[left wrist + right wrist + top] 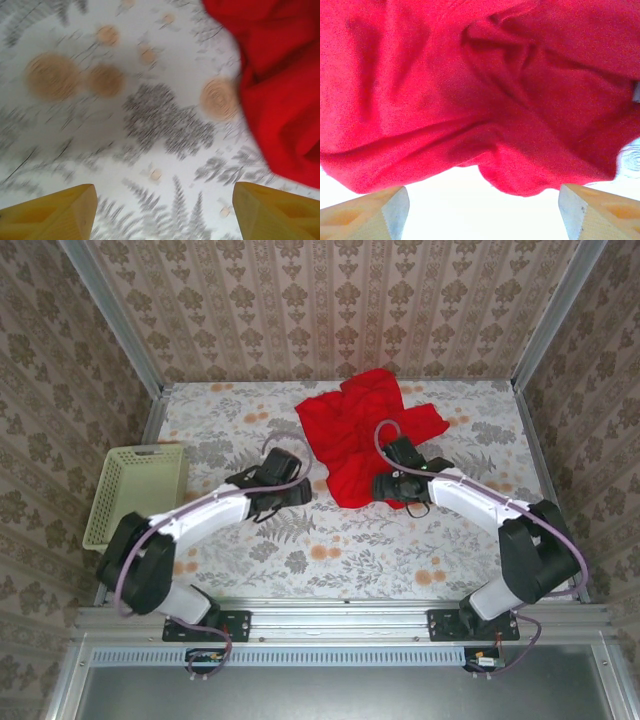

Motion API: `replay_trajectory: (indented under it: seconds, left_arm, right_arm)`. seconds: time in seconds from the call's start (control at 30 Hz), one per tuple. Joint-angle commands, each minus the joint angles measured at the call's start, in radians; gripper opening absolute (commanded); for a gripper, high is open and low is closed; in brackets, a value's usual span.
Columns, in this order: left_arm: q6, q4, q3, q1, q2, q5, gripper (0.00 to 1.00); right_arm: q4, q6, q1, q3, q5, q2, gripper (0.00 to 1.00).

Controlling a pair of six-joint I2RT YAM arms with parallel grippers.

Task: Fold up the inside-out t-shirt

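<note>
The inside-out t-shirt is a crumpled bright red heap at the back middle of the table, with a lobe reaching toward the arms. My left gripper hovers just left of that lobe. In the left wrist view the left gripper is open over bare tablecloth, with the shirt off to the right of its yellow fingers. My right gripper sits at the lobe's right side. Its wrist view shows the right gripper open, with the shirt's hem just beyond the fingertips and no cloth between them.
A pale yellow-green plastic basket stands at the table's left edge. The table has a floral cloth and is bounded by metal rails and wallpapered walls at the back and sides.
</note>
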Motion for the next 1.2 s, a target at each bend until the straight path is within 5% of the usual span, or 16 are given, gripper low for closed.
replay_trajectory:
  seconds: [0.0,0.2,0.33,0.67,0.83,1.17]
  left_arm:
    - [0.095,0.061,0.094,0.034,0.096,0.076,0.74]
    - [0.149,0.134,0.312,0.088,0.319,0.136,0.75]
    - [0.203,0.121,0.507,0.097,0.505,0.154,0.75]
    - [0.237,-0.122,0.921,0.099,0.855,0.076,0.70]
    - [0.212,-0.212,0.928,0.117,0.867,0.029,0.54]
    - [0.170,-0.131,0.645,0.127,0.626,0.004,0.00]
  right_arm:
    - [0.058,0.027,0.105,0.049,-0.025,0.077,0.82]
    - [0.098,0.063,0.130,0.100,-0.010,0.241,0.81]
    - [0.058,0.088,0.108,0.096,0.074,0.280,0.71]
    - [0.114,0.051,0.006,-0.062,0.047,0.098,0.05]
    - [0.043,0.027,0.006,-0.084,0.014,-0.127,0.00]
    - [-0.157,-0.034,0.006,-0.002,-0.072,-0.444,0.00]
